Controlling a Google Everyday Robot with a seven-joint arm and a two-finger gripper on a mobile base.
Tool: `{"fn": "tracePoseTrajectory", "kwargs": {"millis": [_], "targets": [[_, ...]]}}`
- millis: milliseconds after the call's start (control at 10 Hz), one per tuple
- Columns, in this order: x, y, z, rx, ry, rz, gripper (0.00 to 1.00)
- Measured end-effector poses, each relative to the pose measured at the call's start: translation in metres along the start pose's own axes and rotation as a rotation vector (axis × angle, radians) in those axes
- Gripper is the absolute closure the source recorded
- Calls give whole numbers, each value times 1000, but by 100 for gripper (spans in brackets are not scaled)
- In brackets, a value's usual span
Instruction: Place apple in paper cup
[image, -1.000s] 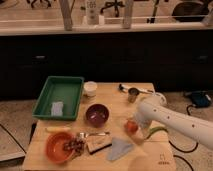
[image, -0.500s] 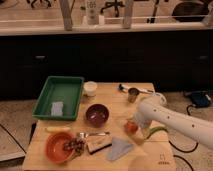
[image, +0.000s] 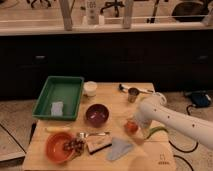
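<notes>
The apple (image: 131, 127) is a small orange-red fruit on the wooden table (image: 115, 97), right of centre. My gripper (image: 134, 123) is at the end of the white arm (image: 170, 117) that reaches in from the right, and it sits right at the apple, partly covering it. The paper cup (image: 90, 88) is a short white cup standing upright at the back of the table, next to the green tray, well to the left of and behind the apple.
A green tray (image: 59, 95) holds a pale block at back left. A purple bowl (image: 97, 114) stands mid-table, an orange bowl (image: 59, 146) with food at front left. A metal cup (image: 133, 94), a grey cloth (image: 119, 148), a green vegetable (image: 156, 132) and a banana (image: 57, 129) lie around.
</notes>
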Motion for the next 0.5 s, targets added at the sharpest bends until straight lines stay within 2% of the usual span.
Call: {"fn": "tracePoseTrajectory", "kwargs": {"millis": [500], "targets": [[0,0,0,-5,-13,-10,20]]}}
